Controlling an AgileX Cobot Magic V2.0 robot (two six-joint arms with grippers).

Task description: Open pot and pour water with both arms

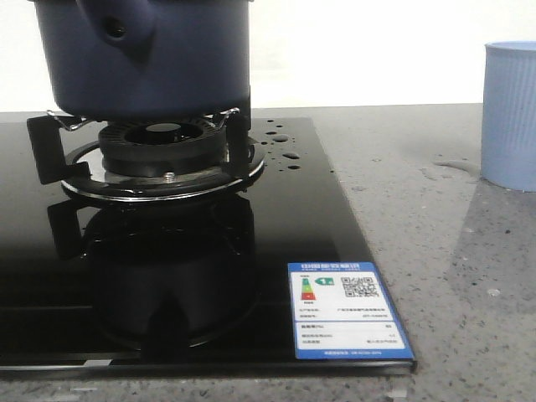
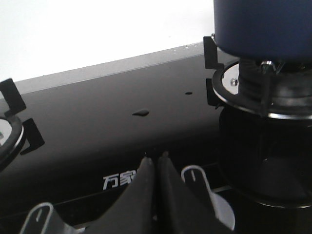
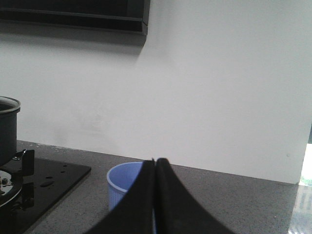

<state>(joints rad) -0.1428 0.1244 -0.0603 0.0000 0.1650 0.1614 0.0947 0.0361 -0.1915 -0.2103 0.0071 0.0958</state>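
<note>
You see the pot (image 1: 151,59) seated on the burner (image 1: 159,155) of a black glass stove (image 1: 301,218), its stubby handle socket (image 1: 117,29) with the round hole facing the front camera. Water (image 1: 285,146) lies as shiny droplets on the glass just beside the burner, and a thin wet film spreads over the grey speckled counter (image 1: 469,276) near the pale blue ribbed cup (image 1: 509,113), which stands well apart from the pot.

Your left gripper (image 2: 156,158) hovers low over the stove with its jaws pressed together, tip to tip, holding nothing. Ahead of those jaws and off to one side, the pot (image 2: 263,29) sits on its burner ring (image 2: 258,92); a single dark droplet (image 2: 141,113) rests on the glass straight ahead of the tips. The edge of a second burner (image 2: 12,131) shows on the opposite side.

Your right gripper (image 3: 155,163) is likewise closed, its two fingers meeting in a thin seam with nothing between them. Just beyond the tips stands the blue cup (image 3: 124,183), its open mouth partly hidden behind the fingers. The pot (image 3: 9,129) appears far off to the side of these jaws, at the corner of the stove (image 3: 53,180), with a plain white wall (image 3: 219,97) behind.
</note>
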